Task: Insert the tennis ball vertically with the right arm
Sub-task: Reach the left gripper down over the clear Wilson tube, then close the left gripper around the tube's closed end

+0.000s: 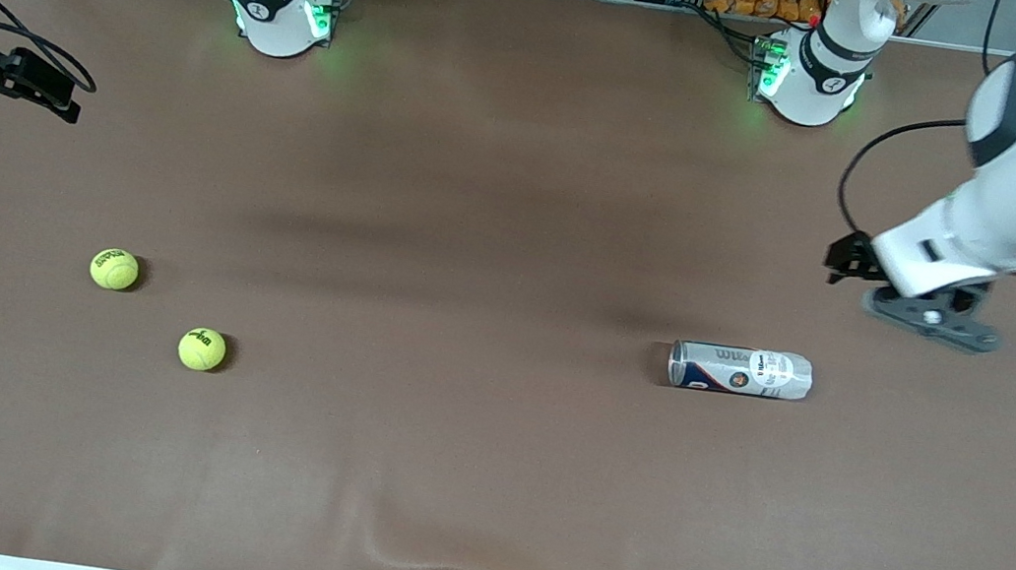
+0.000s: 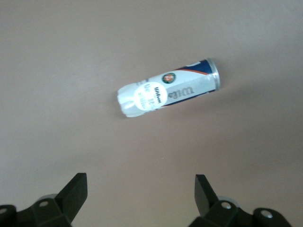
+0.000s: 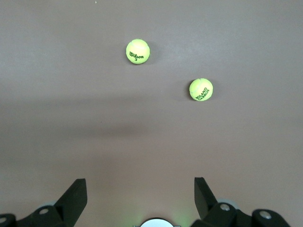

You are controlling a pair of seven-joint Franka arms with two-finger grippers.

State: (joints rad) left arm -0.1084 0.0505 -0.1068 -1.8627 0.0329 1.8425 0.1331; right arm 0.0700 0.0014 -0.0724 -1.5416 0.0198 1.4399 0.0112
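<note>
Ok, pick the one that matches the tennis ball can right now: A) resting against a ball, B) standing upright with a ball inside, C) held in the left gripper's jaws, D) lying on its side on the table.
D: the tennis ball can lies on its side on the bare table, with no gripper touching it and apart from both tennis balls.

balls: two yellow-green tennis balls, apart, resting toward right arm's end | can: clear Wilson tube lying on its side toward left arm's end
</note>
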